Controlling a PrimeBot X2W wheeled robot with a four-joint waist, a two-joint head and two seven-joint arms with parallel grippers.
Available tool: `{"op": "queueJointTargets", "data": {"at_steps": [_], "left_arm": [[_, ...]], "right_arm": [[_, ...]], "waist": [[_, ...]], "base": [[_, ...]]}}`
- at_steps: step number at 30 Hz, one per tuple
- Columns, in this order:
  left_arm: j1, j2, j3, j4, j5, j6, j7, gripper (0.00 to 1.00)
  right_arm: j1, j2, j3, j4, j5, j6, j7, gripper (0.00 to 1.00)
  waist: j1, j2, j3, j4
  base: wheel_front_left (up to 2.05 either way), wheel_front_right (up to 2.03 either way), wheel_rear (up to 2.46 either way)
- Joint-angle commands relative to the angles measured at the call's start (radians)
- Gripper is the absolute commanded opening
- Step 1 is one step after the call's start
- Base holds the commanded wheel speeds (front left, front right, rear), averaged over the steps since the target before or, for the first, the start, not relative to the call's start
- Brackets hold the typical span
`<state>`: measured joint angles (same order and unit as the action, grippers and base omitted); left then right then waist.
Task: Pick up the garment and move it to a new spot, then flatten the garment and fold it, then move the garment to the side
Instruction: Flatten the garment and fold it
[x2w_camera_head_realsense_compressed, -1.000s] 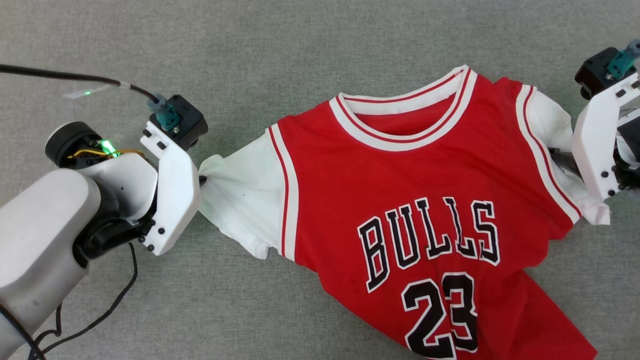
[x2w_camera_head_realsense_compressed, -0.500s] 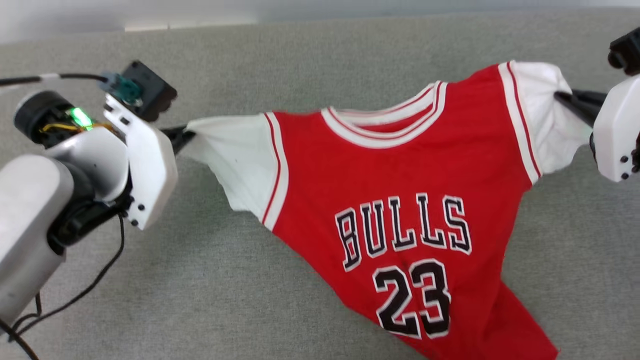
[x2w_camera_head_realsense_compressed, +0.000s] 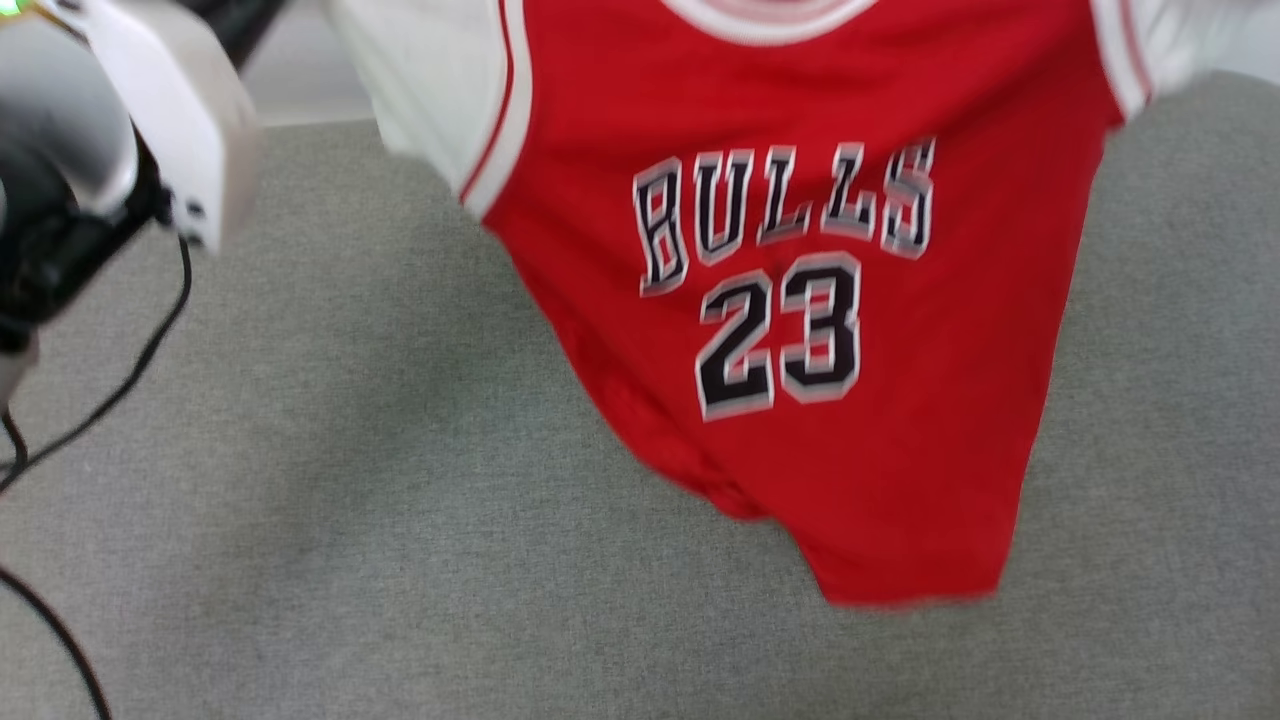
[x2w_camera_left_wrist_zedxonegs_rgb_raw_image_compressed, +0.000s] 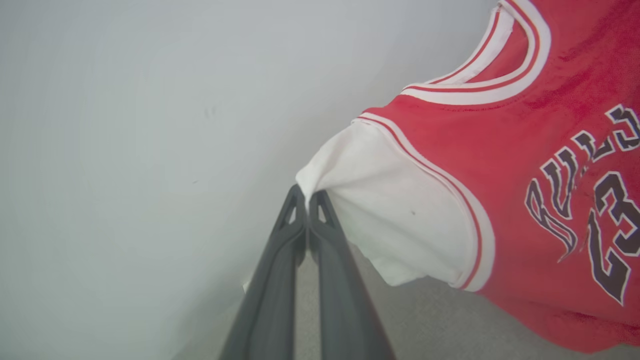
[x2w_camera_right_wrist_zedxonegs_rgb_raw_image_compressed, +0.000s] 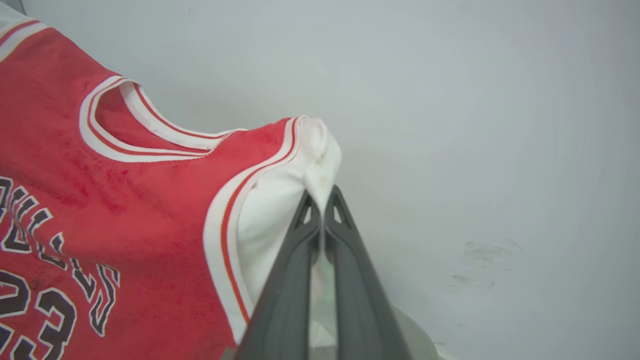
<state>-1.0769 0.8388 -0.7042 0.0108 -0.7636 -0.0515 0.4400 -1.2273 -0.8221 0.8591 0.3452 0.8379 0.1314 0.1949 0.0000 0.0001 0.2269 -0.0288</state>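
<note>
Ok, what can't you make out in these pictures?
- Head view: garment collar and sleeve ends cut off by the top edge; lettering blurred.
- Left wrist view: lettering cut off by the right edge.
- Right wrist view: pinched sleeve edge hidden between the fingers.
- Whether the hem touches the grey surface: cannot tell.

Head looks down; both wrists share the garment (x2w_camera_head_realsense_compressed: 850, 470).

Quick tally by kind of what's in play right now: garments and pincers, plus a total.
Garments: 1, the red Bulls jersey
Pincers: 2, the left pincer shut on one white sleeve, the right pincer shut on the other white sleeve
Total: 3
</note>
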Motion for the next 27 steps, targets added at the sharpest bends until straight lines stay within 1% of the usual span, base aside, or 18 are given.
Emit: {"op": "queueJointTargets", "data": {"at_steps": [1, 5, 8, 10, 14, 16, 18, 22, 27], "left_arm": [[-0.05, -0.026, 0.009, 0.025, 0.018, 0.004, -0.015, 0.0], [-0.169, -0.093, 0.023, 0.11, 0.05, -0.001, -0.046, 0.0], [-0.272, -0.144, 0.029, 0.182, 0.077, -0.009, -0.07, 0.0], [-0.345, -0.168, 0.037, 0.228, 0.099, -0.015, -0.091, 0.0], [-0.493, -0.218, 0.052, 0.312, 0.143, -0.021, -0.14, 0.0], [-0.556, -0.249, 0.064, 0.356, 0.145, -0.025, -0.169, 0.0], [-0.588, -0.257, 0.07, 0.379, 0.148, -0.026, -0.178, 0.0], [-0.696, -0.289, 0.079, 0.464, 0.168, -0.037, -0.233, 0.0], [-0.761, -0.308, 0.077, 0.563, 0.174, -0.054, -0.301, 0.0]], "right_arm": [[-0.048, 0.015, -0.025, 0.024, -0.038, -0.001, -0.002, 0.0], [-0.144, 0.08, -0.092, 0.095, -0.113, -0.001, -0.016, 0.0], [-0.227, 0.126, -0.123, 0.15, -0.173, -0.001, -0.017, 0.0], [-0.288, 0.159, -0.139, 0.185, -0.209, -0.001, -0.022, 0.0], [-0.413, 0.209, -0.183, 0.263, -0.289, -0.001, -0.049, 0.0], [-0.472, 0.228, -0.195, 0.3, -0.325, -0.001, -0.059, 0.0], [-0.503, 0.238, -0.2, 0.314, -0.341, -0.001, -0.065, 0.0], [-0.603, 0.276, -0.213, 0.383, -0.4, -0.001, -0.089, 0.0], [-0.676, 0.32, -0.214, 0.461, -0.437, -0.001, -0.119, 0.0]], "waist": [[0.0, -0.0001, 0.012, 0.007], [0.0, -0.0001, 0.048, 0.019], [0.0, -0.0001, 0.084, 0.027], [0.0, -0.0001, 0.111, 0.031], [0.0, -0.0001, 0.173, 0.041], [0.0, -0.0001, 0.202, 0.05], [0.0, -0.0001, 0.219, 0.052], [0.0, -0.0001, 0.271, 0.059], [0.0, -0.0001, 0.323, 0.066]], "base": [[0.0, 0.0, 0.0], [0.0, 0.0, 0.0], [0.0, 0.0, 0.0], [0.0, 0.0, 0.0], [0.0, 0.0, 0.0], [0.0, 0.0, 0.0], [0.0, 0.0, 0.0], [0.0, 0.0, 0.0], [0.0, 0.0, 0.0]]}}
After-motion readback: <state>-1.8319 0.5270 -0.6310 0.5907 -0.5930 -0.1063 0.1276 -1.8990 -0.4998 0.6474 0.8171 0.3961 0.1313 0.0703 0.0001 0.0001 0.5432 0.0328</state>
